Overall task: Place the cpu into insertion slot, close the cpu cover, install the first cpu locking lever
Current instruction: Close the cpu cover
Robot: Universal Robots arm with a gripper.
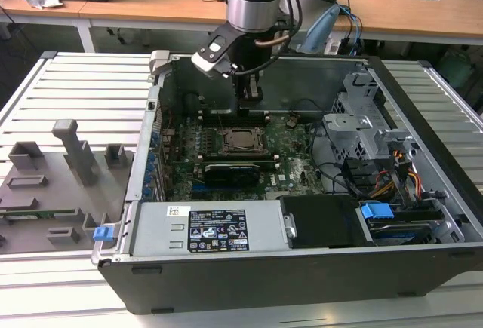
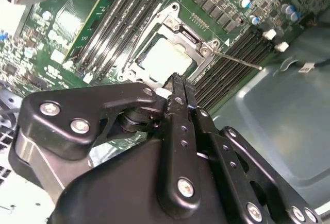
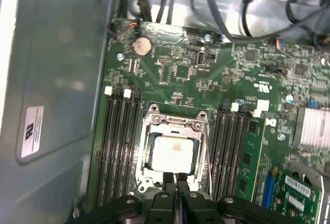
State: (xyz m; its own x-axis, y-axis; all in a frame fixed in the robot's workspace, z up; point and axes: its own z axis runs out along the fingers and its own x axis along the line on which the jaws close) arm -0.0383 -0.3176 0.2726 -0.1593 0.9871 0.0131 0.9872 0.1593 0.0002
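The cpu (image 3: 172,152) lies flat in the insertion slot (image 3: 150,168) of the green motherboard, its pale metal top showing. Around it, the silver cpu cover (image 3: 146,131) lies down as a frame. In the second wrist view, a thin metal locking lever (image 2: 237,60) sticks out from the cover's corner over the memory slots. My gripper (image 3: 176,176) hangs just above one edge of the socket, its black fingers (image 2: 179,92) nearly closed. In the exterior view, the gripper (image 1: 253,103) stands upright over the board just behind the cpu (image 1: 243,139).
Black memory slots (image 3: 121,147) flank the socket on both sides. A long black expansion card (image 1: 238,170) lies in front of it. A drive cage (image 1: 362,121) and cables fill the exterior view's right of the case. Grey fixtures (image 1: 72,154) stand on the table outside.
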